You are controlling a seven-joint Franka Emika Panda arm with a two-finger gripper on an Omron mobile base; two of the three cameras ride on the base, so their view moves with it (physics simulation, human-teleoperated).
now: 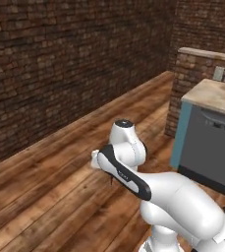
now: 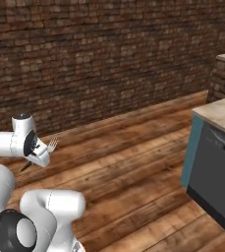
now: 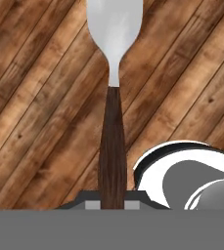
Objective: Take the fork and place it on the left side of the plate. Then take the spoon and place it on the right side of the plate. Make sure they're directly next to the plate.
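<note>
My gripper (image 3: 112,204) is shut on the fork (image 3: 112,146), pinching the lower end of its dark brown handle. The silver head points away from the hand, over the bare wooden floor. In the right base view the fork (image 2: 51,144) sticks out past the white hand, tines up and to the right, with the gripper (image 2: 38,156) held low at the left beside the arm's upper joint. The spoon and the plate are out of view.
A brick wall (image 2: 109,54) runs across the back. A counter (image 1: 214,93) with a beige top, teal side panel and grey dishwasher front (image 2: 217,170) stands at the right. Wooden floor (image 1: 45,187) spreads between the wall and the base.
</note>
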